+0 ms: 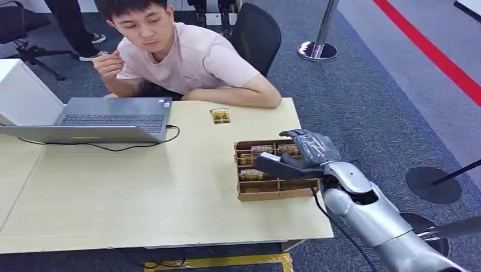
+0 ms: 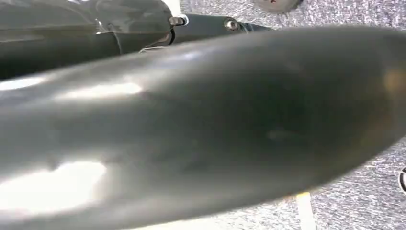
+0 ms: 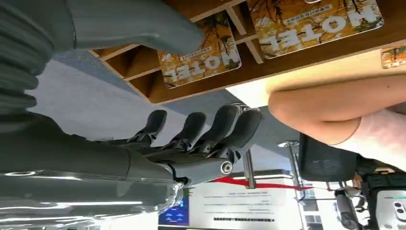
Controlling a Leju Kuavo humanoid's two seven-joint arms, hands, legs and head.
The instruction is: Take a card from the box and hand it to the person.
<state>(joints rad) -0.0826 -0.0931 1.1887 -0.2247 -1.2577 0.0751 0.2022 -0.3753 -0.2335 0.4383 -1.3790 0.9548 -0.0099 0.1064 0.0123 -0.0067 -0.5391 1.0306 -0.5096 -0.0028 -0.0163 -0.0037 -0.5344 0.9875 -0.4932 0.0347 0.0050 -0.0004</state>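
A brown cardboard box (image 1: 266, 195) with dividers stands near the table's right edge, with orange "HOTEL" cards (image 1: 251, 174) in its compartments. My right hand (image 1: 300, 153) hovers over the box's right side with fingers apart, its thumb reaching out above the compartments, holding nothing. In the right wrist view the dark fingers (image 3: 201, 129) stay beside the box wall (image 3: 287, 62), apart from the cards (image 3: 201, 64). One card (image 1: 220, 115) lies on the table in front of the person (image 1: 181, 56), who leans on the far edge with a forearm (image 3: 335, 105) on the tabletop.
An open laptop (image 1: 108, 119) with a black cable sits at the back left of the light wooden table (image 1: 142, 187). A black chair (image 1: 258, 34) stands behind the person. A stanchion base (image 1: 317, 51) and round black bases (image 1: 434, 184) stand on the carpet to the right.
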